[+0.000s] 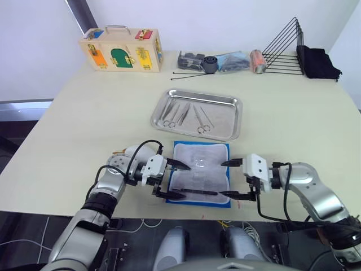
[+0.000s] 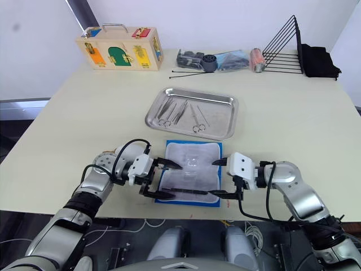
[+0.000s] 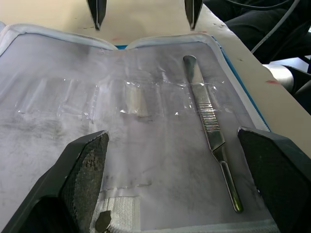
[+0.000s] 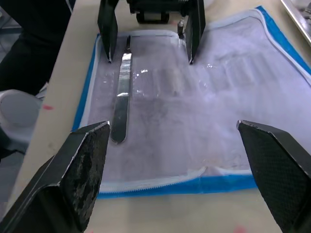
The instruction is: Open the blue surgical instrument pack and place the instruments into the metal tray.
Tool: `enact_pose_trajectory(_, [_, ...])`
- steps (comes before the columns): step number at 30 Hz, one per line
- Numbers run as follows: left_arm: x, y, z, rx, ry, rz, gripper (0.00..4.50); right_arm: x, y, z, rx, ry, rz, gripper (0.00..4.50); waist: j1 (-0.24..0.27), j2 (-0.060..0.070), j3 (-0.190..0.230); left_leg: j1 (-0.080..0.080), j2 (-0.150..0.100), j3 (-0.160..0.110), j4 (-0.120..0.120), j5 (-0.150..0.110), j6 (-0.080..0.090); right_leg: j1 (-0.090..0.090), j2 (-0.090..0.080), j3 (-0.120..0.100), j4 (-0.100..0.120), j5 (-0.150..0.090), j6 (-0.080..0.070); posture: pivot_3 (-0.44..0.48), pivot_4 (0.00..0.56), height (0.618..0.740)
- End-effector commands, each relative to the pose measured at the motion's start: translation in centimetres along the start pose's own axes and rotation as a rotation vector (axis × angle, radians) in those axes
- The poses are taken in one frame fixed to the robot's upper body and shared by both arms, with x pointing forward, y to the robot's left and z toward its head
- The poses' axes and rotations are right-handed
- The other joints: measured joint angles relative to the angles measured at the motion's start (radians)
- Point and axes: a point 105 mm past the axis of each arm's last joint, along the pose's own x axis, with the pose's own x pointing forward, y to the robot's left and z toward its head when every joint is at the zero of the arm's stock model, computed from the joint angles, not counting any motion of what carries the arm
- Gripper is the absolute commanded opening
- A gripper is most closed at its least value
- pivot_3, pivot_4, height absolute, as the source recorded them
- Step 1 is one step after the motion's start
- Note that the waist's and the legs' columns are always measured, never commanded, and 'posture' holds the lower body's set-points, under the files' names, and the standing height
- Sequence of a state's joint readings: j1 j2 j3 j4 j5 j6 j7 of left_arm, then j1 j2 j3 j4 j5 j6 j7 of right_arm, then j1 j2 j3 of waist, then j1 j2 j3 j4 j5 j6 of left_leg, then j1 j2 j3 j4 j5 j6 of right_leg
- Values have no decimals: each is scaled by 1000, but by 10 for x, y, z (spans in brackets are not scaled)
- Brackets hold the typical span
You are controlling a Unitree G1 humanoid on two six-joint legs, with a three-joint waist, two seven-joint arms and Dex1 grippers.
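Note:
The blue surgical instrument pack point(image 1: 200, 169) lies opened flat near the table's front edge, its grey-white lining and clear sleeves facing up. One thin silver instrument point(image 1: 200, 192) rests across the lining along the near side, the same instrument point(image 3: 209, 124) showing in the left wrist view. Behind the pack, the metal tray point(image 1: 225, 121) holds several instruments point(image 1: 186, 116), among them ring-handled scissors. My left gripper point(image 1: 186, 180) is open over the pack's left edge. My right gripper point(image 1: 221, 179) is open over its right edge, facing the left one. Both straddle the pack's width, and neither holds anything.
A wooden lock box point(image 1: 121, 51) stands at the back left. A black wire rack point(image 1: 285, 48) and black cloth point(image 1: 318, 62) are at the back right, with small items point(image 1: 220, 61) and black cable ties point(image 1: 189, 75) between. The table's front edge runs just below the pack.

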State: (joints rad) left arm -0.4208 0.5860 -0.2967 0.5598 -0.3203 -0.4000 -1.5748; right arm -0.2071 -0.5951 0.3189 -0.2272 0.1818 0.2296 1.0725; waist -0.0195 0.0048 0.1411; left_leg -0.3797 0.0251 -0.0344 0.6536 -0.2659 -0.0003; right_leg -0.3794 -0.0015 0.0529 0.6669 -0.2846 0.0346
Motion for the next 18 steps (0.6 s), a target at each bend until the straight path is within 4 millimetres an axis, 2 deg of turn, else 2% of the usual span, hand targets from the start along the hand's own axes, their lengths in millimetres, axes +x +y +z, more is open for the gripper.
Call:
enact_pose_trajectory(1, [1,-29,-27,-111,83,-108,4500,6,1,3,-23,5,9,4373,0,0,0,0,0,0,0,0,0,0,0,0,0,0,0,0,150,740])
enact_pose_trajectory(8, [1,-30,-28,-135,81,-116,4500,20,8,-9,-16,70,38,4373,-3,-1,0,0,0,0,0,0,0,0,0,0,0,0,0,0,150,740])
enact_pose_trajectory(12, [1,-30,-28,-140,81,-118,4500,21,7,-22,66,132,18,4373,-9,-1,0,0,0,0,-1,0,0,0,0,0,0,0,0,0,150,740])
enact_pose_trajectory(13, [2,-30,-28,-140,81,-118,4500,21,11,-23,93,137,34,3995,-10,-1,0,1,0,0,-1,0,0,0,0,0,0,0,0,0,150,740])
enact_pose_trajectory(15, [2,-30,-28,-140,80,-118,4500,21,17,-25,118,147,64,3579,-11,-2,-1,1,0,0,0,0,0,0,0,0,0,0,0,0,150,740])
enact_pose_trajectory(17, [2,-30,-28,-139,80,-117,4500,20,21,-29,114,172,77,2519,-13,-2,-1,1,0,0,0,0,0,0,0,0,0,0,0,0,150,740])
enact_pose_trajectory(18, [2,-30,-28,-140,79,-117,4500,20,22,-32,109,184,82,2160,-13,-2,-1,1,0,-1,0,0,0,0,0,0,0,0,0,0,150,740])
